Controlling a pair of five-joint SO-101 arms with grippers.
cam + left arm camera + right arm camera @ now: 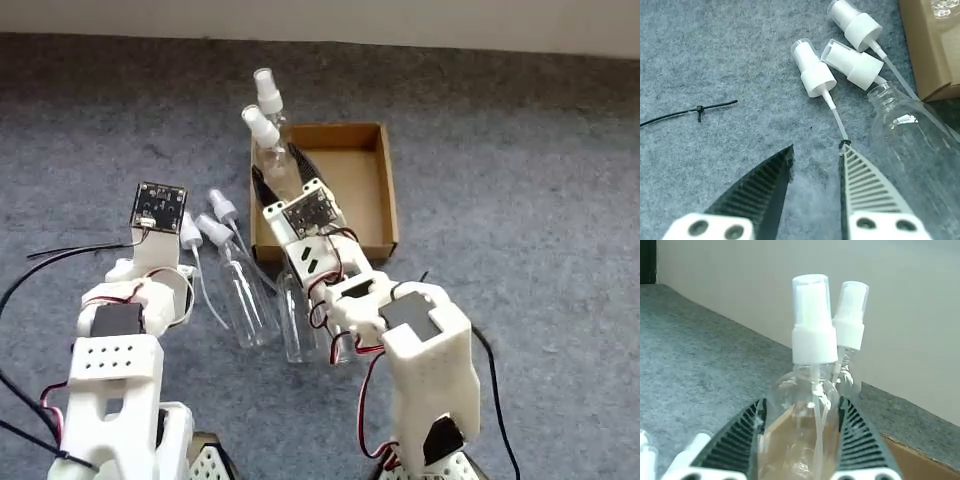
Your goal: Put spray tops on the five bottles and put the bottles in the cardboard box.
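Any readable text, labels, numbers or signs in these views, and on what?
None can be read.
The bottles, spray tops and cardboard box show no print.
Any marking on the wrist camera boards is too small to read.

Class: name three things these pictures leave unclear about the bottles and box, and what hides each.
High view: how many bottles lie flat; the right arm covers some.
Right wrist view: whether the held bottle rests on anything; the edge cuts off its base.
Left wrist view: what the box holds; the edge cuts it off.
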